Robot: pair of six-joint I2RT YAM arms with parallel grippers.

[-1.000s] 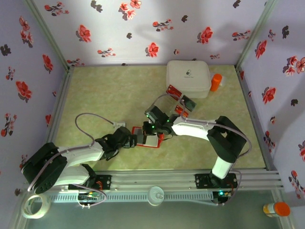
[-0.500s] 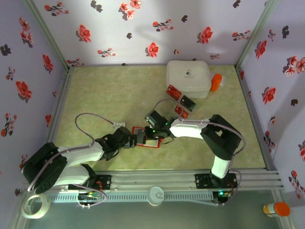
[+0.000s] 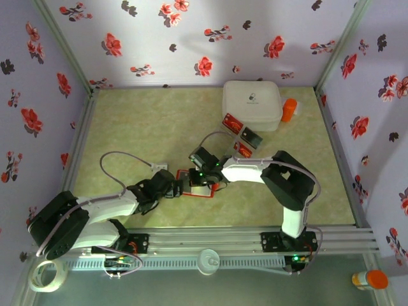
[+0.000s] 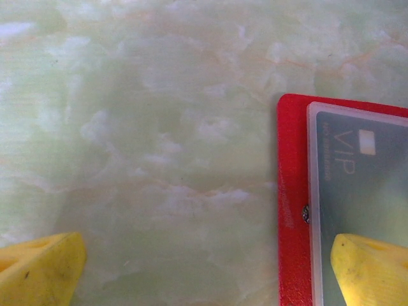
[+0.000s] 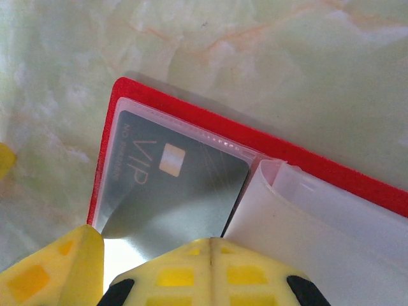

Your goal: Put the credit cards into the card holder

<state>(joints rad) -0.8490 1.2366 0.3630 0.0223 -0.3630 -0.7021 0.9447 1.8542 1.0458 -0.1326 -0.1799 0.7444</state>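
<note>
The red card holder lies open on the table, its red border and pale pocket leaves showing. A grey VIP credit card sits mostly inside the left clear pocket. My right gripper is shut on that card's near edge, above the holder. My left gripper is open at the holder's left side, with one yellow fingertip resting on the card-filled pocket and the other on bare table. Further credit cards, red, dark and red, lie beyond.
A white square box stands at the back right with an orange-capped bottle beside it. The spare cards rest in front of the box. Flowered walls enclose the table.
My right gripper has moved left and down over the open holder, bringing the grey card into the left pocket. The left arm has stayed put at the holder's edge.
</note>
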